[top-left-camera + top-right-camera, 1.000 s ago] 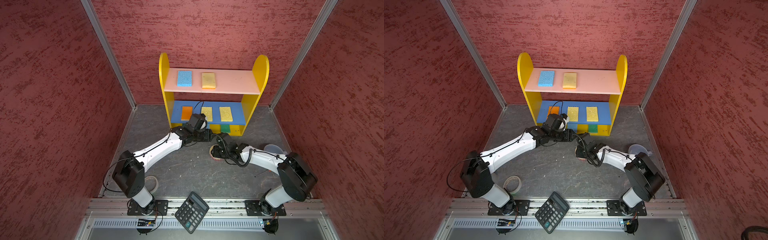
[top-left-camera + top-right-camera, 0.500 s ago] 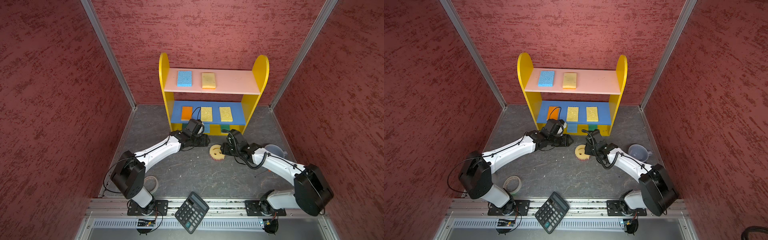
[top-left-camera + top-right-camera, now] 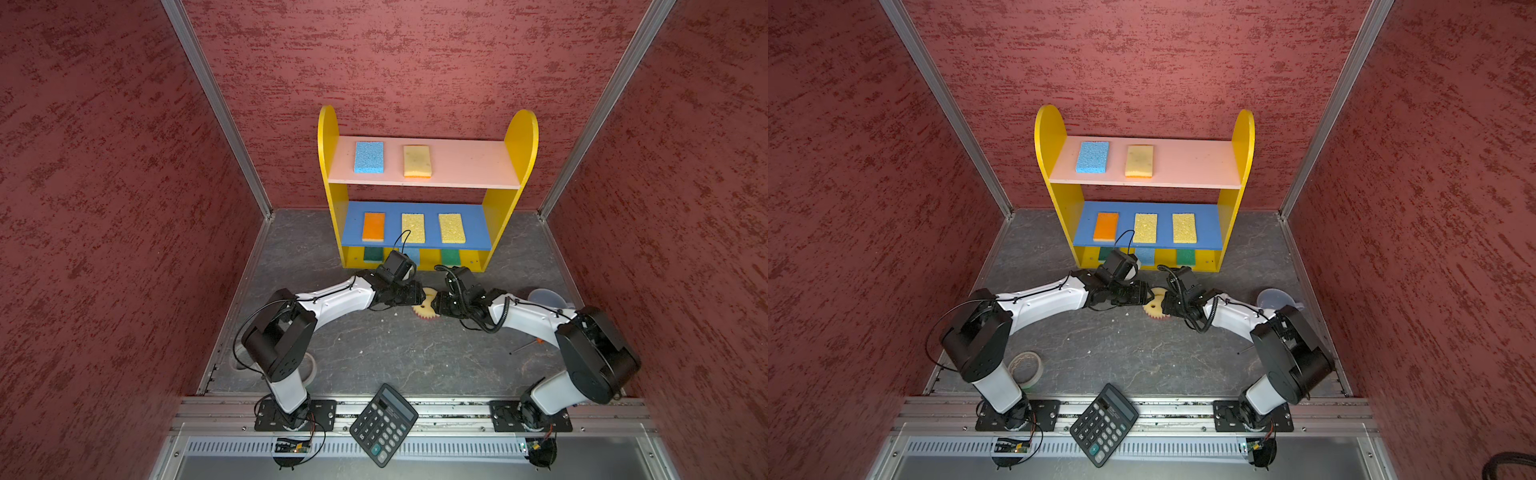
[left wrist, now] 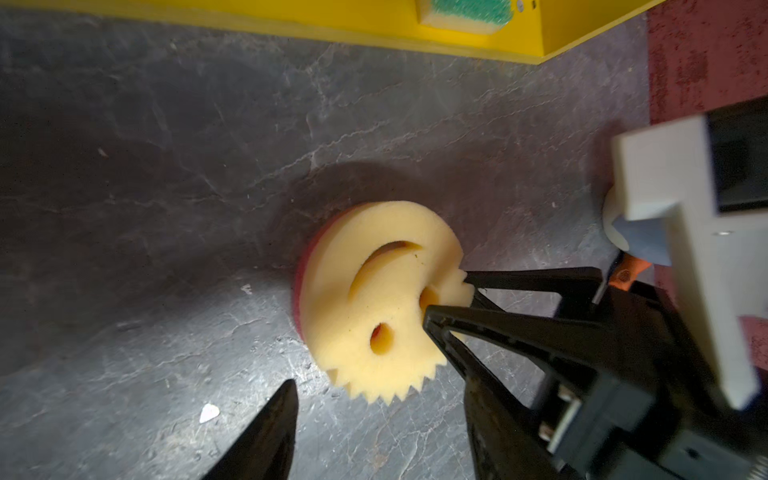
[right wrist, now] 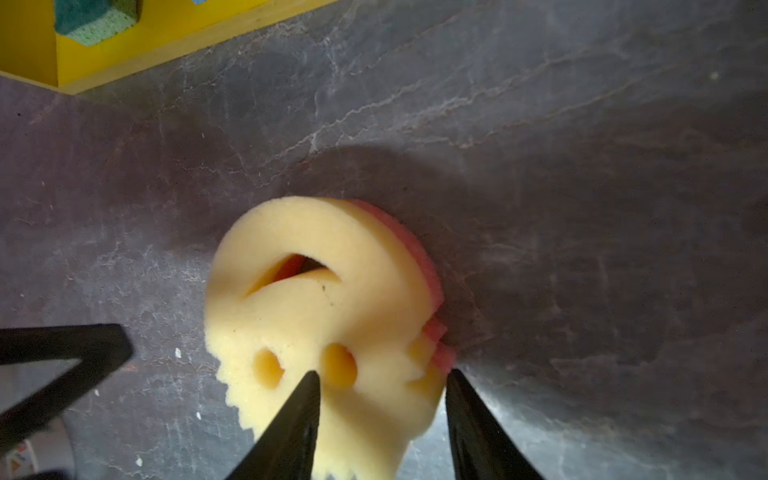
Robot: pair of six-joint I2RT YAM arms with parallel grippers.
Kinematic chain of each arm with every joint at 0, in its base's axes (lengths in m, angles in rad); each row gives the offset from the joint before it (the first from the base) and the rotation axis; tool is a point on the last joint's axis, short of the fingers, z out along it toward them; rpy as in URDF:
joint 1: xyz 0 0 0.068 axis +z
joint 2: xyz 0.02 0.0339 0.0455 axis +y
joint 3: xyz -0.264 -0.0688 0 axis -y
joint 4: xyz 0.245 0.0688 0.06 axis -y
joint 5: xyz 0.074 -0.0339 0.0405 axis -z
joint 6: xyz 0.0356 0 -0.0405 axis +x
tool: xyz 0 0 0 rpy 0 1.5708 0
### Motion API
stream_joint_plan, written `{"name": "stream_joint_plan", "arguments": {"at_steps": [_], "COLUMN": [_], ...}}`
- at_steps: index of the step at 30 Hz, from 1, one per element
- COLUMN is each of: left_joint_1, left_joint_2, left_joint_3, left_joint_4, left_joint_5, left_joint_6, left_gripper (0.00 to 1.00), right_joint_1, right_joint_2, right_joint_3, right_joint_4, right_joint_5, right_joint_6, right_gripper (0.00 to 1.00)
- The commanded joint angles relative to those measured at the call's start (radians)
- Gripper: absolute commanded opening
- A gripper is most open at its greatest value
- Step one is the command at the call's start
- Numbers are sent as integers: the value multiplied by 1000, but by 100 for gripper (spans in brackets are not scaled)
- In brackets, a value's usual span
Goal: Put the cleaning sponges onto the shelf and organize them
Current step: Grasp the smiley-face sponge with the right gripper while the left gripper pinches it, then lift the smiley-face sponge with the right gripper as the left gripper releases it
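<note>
**Smiley sponge getting pinched in front of the shelf**

We're checking both top views, and the smiley sponge point(image 3: 424, 306) is mostly getting covered by the two grippers. Only a cream sliver with pink fringe is showing on the floor point(image 3: 395, 345), just in front of the shelf point(image 3: 516, 137). The bottom tier is half hiding under the blue board point(image 3: 473, 232); we're making out a green sponge point(image 3: 373, 253), a blue sponge point(image 3: 412, 254) partly behind the left arm point(image 3: 332, 300), and a second green sponge point(image 3: 450, 255). The tape roll point(image 3: 1025, 368) is sitting almost fully behind that arm's base in a top view; a thin orange-tipped thing point(image 3: 538, 340) is looking too small for us to name.

The wrist views are helping. The right gripper point(image 5: 382, 374) is clamping the smiley's rim, one finger on the face beside an eye hole, the other on the pink back; the sponge is tipping up off the floor. The left gripper point(image 4: 380, 380) is hanging just beside it, jaws apart, gripping nothing.

Versus half a second back, we're seeing changes: the smiley was lying flat in plain sight with the right gripper just beside it; now that gripper is sitting on it, and the left one has closed in too. The orange sponge point(image 3: 373, 226) and its neighbours on the upper boards are sitting as before.
</note>
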Motion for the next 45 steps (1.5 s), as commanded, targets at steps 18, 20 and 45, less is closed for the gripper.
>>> {"name": "stream_joint_plan", "arguments": {"at_steps": [18,20,45], "left_joint_1": [22,30,111], "left_joint_2": [-62,-106,-370], "left_joint_3": [3,12,105], "left_joint_4": [46,34,69], "left_joint_5": [6,-12,133], "left_joint_6": [-46,-37,10], "left_gripper": [64,69,100], "right_joint_1": [-50,-54,-68], "right_joint_2": [-79,-132,-326], "right_joint_3": [29,50,349], "right_joint_4": [-20,-47,-164], "right_joint_5": [-18,-2,-116], "right_joint_6": [-15,-36,-203], "right_gripper": [0,0,0]}}
